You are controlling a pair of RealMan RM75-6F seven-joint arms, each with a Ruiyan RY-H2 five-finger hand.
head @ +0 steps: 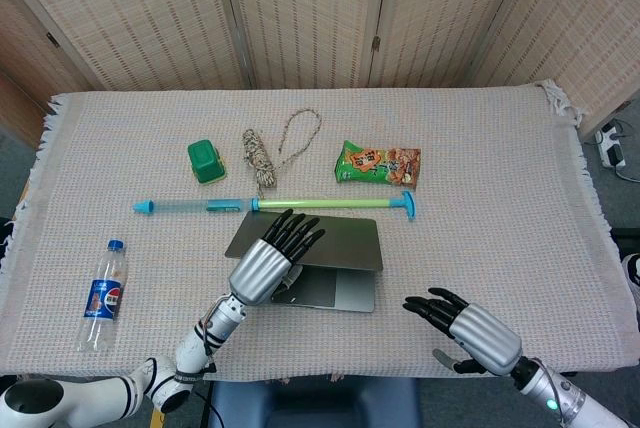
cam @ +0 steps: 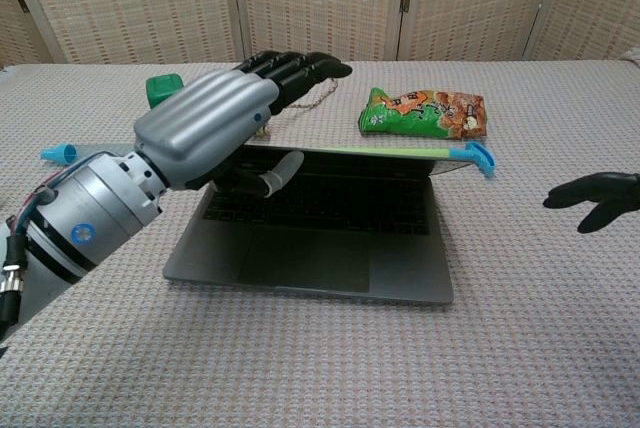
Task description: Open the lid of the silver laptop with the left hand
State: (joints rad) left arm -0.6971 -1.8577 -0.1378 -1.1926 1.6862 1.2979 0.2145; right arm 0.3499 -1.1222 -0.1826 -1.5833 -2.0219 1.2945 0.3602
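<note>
Robot hand on the left [cam: 215, 118] grips the top edge of the silver laptop [cam: 310, 238] lid, thumb under, fingers on top. Push up and back slowly, so the base does not slide. Right robot hand [head: 475, 326] hangs open, well above the surface [head: 500, 178]. Laptop sits near the middle, long side going left to right, hinge at the far side.

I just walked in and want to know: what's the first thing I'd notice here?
The big silver left hand near the middle of the table, lifting the lid of the silver laptop so its keyboard shows. Just behind the laptop lies a long green and blue stick. The right hand hovers, empty, to the laptop's right.
</note>
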